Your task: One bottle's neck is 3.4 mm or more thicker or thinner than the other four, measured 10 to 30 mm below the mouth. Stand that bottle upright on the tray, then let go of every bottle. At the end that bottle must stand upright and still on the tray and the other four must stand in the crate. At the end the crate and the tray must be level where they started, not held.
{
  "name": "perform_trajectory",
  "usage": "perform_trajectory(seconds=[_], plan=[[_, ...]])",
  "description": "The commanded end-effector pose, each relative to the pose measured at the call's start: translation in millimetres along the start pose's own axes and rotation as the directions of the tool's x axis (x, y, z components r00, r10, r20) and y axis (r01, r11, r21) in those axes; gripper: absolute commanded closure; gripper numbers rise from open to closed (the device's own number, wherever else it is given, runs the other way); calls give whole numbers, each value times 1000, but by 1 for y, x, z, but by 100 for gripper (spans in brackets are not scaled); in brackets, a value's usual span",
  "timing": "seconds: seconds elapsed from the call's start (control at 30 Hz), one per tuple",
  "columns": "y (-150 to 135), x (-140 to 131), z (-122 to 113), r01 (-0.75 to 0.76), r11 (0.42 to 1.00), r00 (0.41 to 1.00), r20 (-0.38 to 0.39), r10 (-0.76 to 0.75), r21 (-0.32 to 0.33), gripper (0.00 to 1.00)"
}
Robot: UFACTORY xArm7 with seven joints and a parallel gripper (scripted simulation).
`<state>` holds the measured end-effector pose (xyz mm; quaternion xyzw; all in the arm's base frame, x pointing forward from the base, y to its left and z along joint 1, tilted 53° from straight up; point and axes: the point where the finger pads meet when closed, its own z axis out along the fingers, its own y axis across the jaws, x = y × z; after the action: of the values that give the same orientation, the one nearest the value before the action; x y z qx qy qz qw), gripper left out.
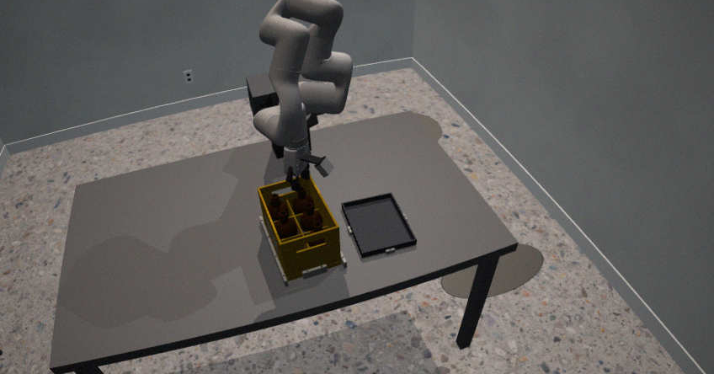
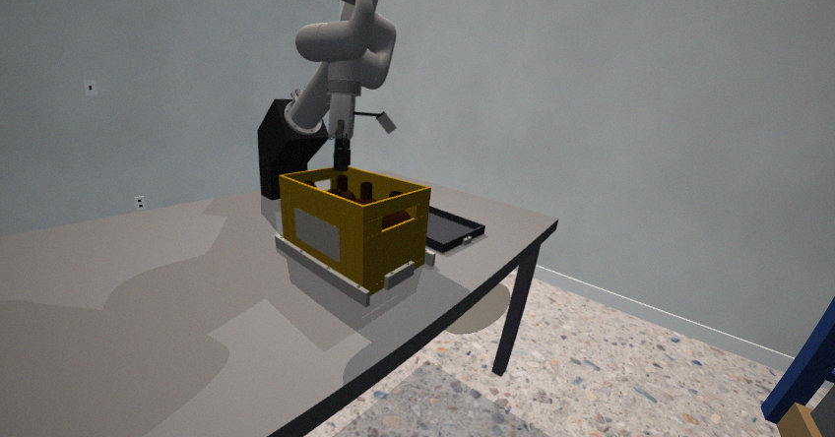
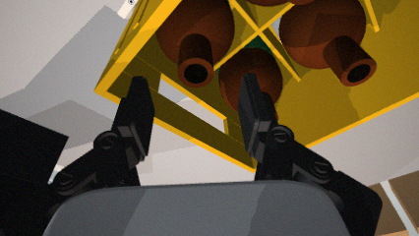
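A yellow crate (image 1: pixel 299 230) stands on the grey table and holds several brown bottles upright in its cells. In the wrist view I see one bottle (image 3: pixel 196 44) with its open mouth between and beyond my fingers, a second bottle partly hidden by my right finger, and a third bottle (image 3: pixel 325 36) to the right. My gripper (image 3: pixel 195 91) (image 2: pixel 341 163) is open and empty. It hangs at the crate's far end, fingertips about level with the rim. The black tray (image 1: pixel 378 224) lies empty to the right of the crate.
The crate (image 2: pixel 354 224) sits in a grey base frame with brackets at its corners. The tray (image 2: pixel 454 228) lies close to the table's right edge. A black arm base stands behind the crate. Yellow dividers separate the bottles.
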<state>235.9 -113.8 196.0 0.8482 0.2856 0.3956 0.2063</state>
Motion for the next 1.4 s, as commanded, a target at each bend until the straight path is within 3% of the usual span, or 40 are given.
perform_trajectory(seconds=[0.0,1.37], plan=[[1,0,0,0,1000,1000,0,0,-1,35],[1,0,10,0,1000,1000,0,0,-1,35]])
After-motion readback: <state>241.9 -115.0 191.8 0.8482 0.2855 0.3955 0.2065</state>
